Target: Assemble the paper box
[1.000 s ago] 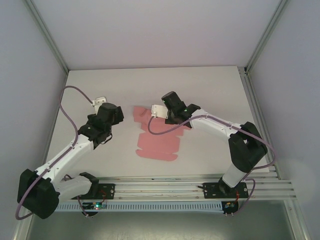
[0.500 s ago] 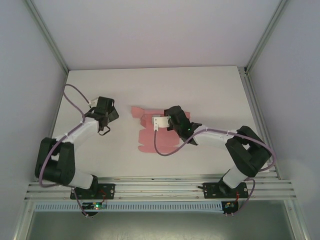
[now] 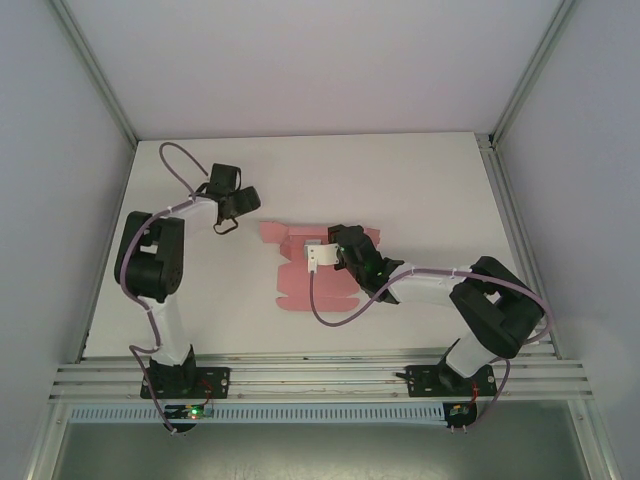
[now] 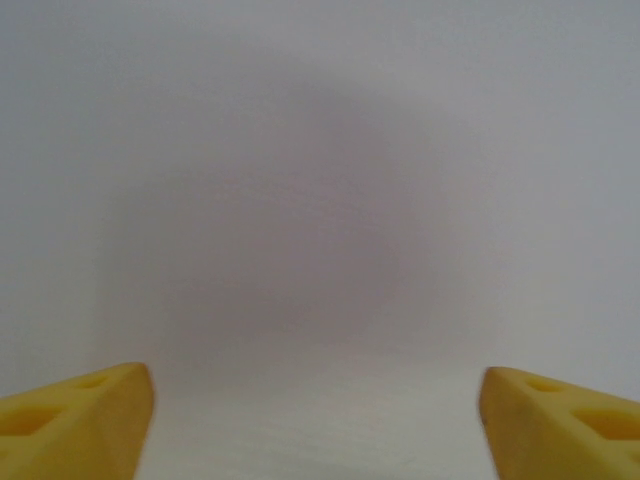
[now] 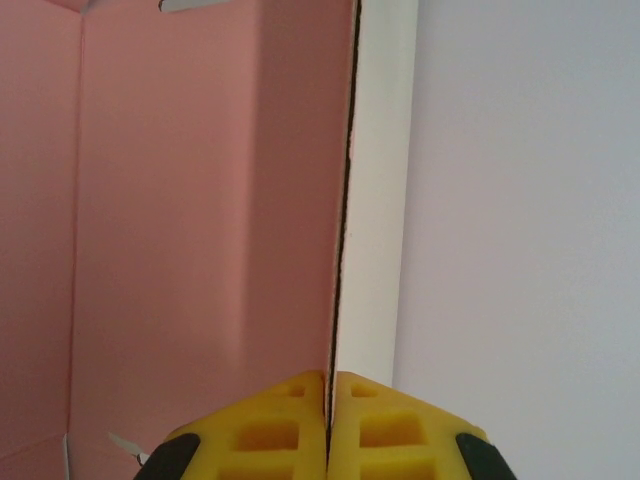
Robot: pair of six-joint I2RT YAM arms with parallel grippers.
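Pink thin card, die-cut with flaps and creases: your paper box lies mostly flat on the white surface, near the middle and a little towards the arms' side. Your right gripper sits over the far part of the sheet, towards its right. In the right wrist view its yellow fingertips are clamped together on the thin edge of a raised flap, pink face to the left of the edge and pale reverse to the right (the card runs straight up from between the pads). Your left gripper is off to the left of the sheet and further back, apart from it, over bare surface. In the left wrist view its two yellow fingers stand wide apart with nothing between them, so that gripper is released and empty.
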